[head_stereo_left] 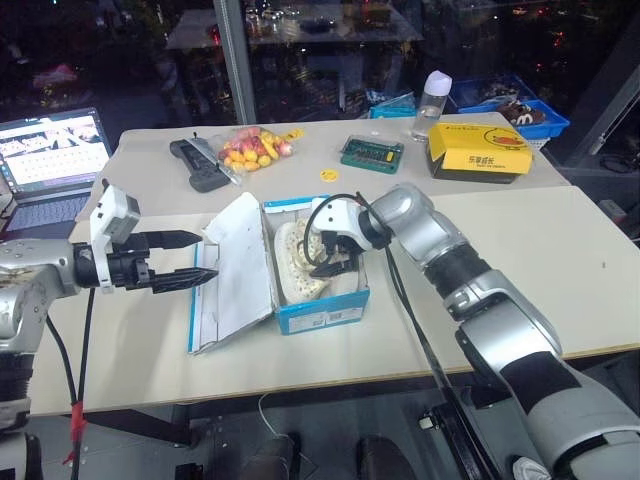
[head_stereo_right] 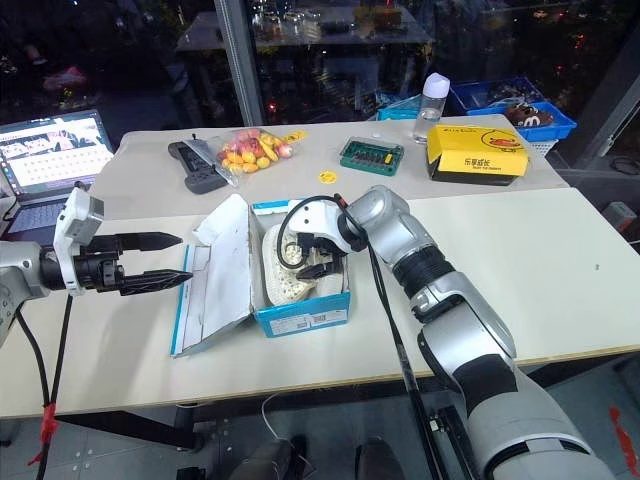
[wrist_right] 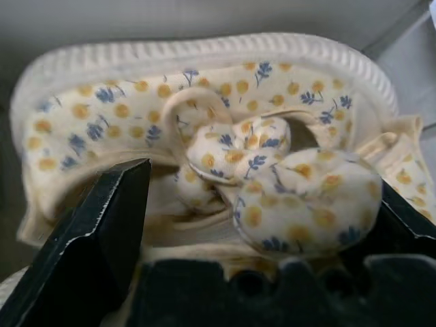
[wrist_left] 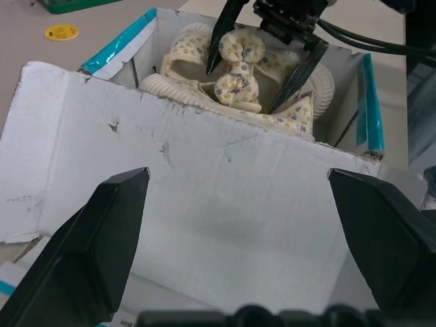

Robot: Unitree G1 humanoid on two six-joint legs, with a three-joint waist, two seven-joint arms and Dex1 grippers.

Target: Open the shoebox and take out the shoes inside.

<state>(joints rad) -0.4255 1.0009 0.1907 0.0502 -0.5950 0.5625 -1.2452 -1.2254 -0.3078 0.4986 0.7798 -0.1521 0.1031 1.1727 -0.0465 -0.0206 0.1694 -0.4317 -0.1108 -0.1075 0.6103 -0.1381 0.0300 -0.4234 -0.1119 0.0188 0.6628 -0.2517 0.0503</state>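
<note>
The shoebox (head_stereo_left: 322, 300) is seen standing open near the middle of the surface (head_stereo_left: 520, 260), its white-lined lid (head_stereo_left: 235, 270) folded out toward the robot's left. The shoes (wrist_left: 238, 88), cream with small blue and yellow flowers and fabric bows, are lying inside the box. The right gripper (head_stereo_left: 330, 252) is lowered into the box with its fingers spread wide on either side of a bow; no grip is closed on it. The left gripper (head_stereo_left: 185, 257) is held just beside the lid's outer edge, fingers apart and empty
</note>
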